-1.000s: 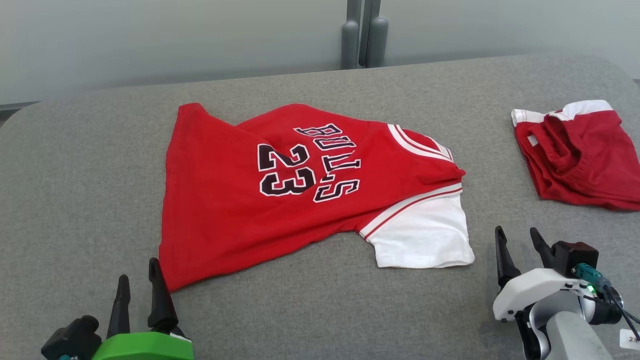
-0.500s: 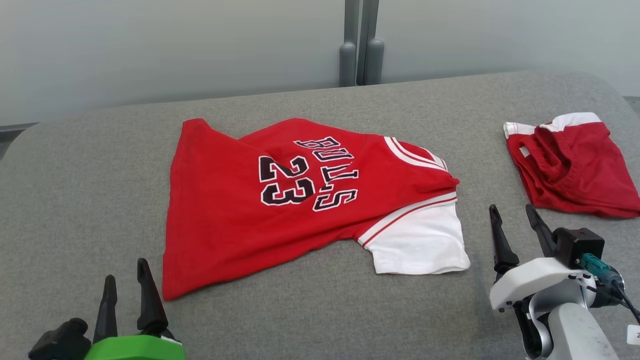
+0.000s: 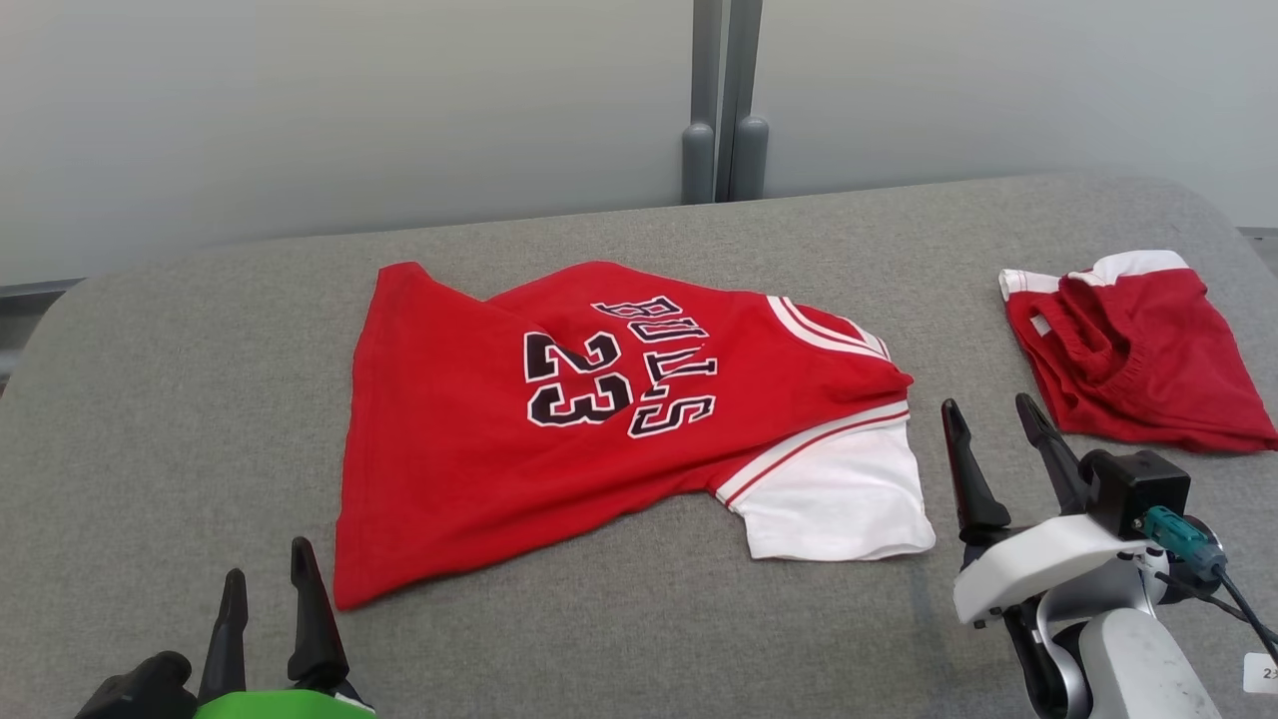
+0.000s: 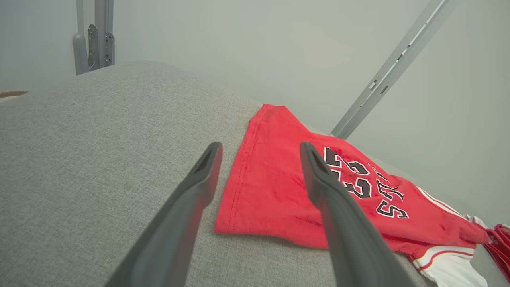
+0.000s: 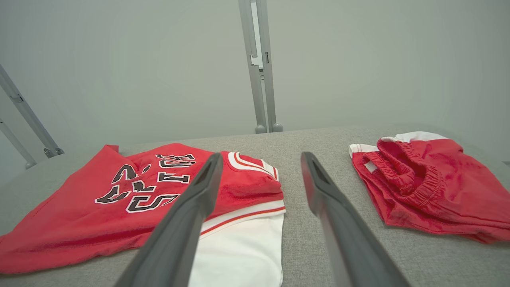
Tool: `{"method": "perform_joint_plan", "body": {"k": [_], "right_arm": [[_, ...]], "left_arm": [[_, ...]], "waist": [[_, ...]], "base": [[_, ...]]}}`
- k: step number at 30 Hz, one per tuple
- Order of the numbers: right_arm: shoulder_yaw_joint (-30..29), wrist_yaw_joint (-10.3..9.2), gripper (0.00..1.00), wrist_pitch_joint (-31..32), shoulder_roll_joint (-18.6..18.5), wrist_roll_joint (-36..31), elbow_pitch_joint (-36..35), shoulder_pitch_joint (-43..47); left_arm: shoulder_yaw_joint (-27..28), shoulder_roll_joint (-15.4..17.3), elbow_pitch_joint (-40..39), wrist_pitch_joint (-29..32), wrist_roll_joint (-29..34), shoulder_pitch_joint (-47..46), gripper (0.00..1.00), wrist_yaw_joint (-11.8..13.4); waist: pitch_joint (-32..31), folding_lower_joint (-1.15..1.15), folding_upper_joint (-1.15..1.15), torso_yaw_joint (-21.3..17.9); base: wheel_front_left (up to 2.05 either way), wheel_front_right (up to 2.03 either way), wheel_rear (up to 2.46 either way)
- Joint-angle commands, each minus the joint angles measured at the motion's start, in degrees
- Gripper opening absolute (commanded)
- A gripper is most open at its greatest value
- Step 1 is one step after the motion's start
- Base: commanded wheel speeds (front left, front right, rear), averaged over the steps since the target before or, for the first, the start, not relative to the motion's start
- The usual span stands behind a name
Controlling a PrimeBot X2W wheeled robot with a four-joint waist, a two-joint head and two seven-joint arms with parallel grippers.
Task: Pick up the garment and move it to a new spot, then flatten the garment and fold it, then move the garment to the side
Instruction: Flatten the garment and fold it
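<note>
Your right gripper [image 3: 986, 402] has crept forward beside the white sleeve [image 3: 839, 494] of the red jersey [image 3: 599, 419], left gripper [image 3: 268, 559] near the hem [image 3: 349, 584], both wide open and empty: pickup not begun.

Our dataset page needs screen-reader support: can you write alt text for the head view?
A red BULLS 23 jersey with a white sleeve lies rumpled on a grey padded table, red shorts off to its right. Near the bottom edge, the left end effector and right end effector are open and empty, flanking the jersey.
</note>
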Motion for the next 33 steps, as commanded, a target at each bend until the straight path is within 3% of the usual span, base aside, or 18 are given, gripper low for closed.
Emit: {"method": "perform_joint_plan", "body": {"k": [1,33], "right_arm": [[0.26,-0.04,1.00,0.42,-0.16,0.28,-0.94,0.91],[1.99,-0.04,1.00,1.90,-0.16,0.91,-5.63,0.94]], "left_arm": [[-0.10,0.36,0.11,0.06,0.24,0.91,1.00,0.18],[-1.82,2.25,-2.28,0.21,3.40,0.76,1.00,1.82]], "waist": [[0.03,0.00,0.00,-0.01],[-0.15,0.00,0.00,-0.28]], "base": [[0.00,0.00,0.00],[0.00,0.00,0.00]]}}
